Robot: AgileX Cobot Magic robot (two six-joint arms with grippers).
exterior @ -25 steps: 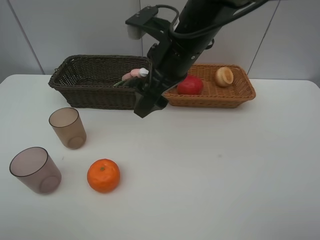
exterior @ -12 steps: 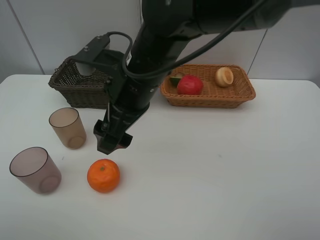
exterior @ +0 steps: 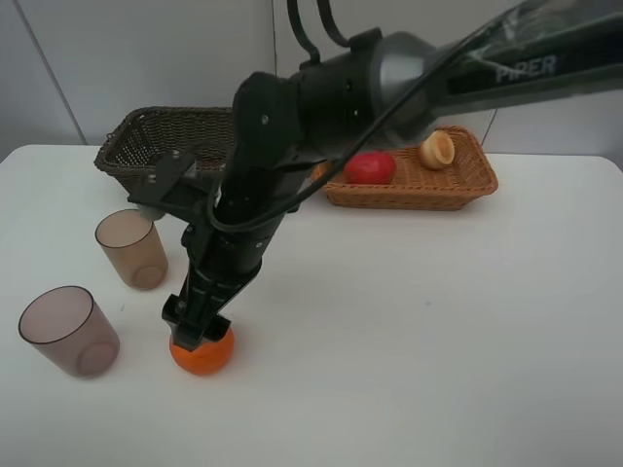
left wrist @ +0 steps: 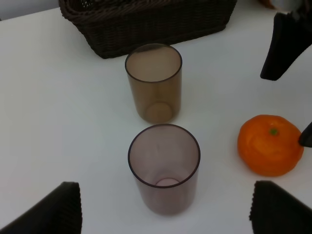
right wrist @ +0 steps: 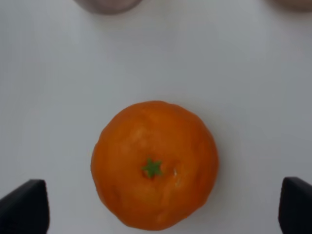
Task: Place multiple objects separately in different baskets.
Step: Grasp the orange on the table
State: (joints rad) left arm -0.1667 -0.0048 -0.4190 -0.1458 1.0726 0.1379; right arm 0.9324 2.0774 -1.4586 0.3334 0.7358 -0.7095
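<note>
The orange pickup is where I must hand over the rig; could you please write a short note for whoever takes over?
Right gripper: open, jaws either side of the orange on the table, not closed.
Left gripper: open, empty, aimed at the two cups.
Done: apple and cut fruit lie in the light basket. The dark basket interior is partly hidden by the arm.
Left: orange and both cups need basketing.

On the table [exterior: 438, 341], the nearer cup [exterior: 68, 331] stood front-left, the farther cup [exterior: 130, 248] behind it, the orange [exterior: 206, 357] right of the nearer one. At the back, the left basket [exterior: 146, 146] and the right basket [exterior: 458, 185] sat side by side, with the apple [exterior: 370, 167] in the right one.
</note>
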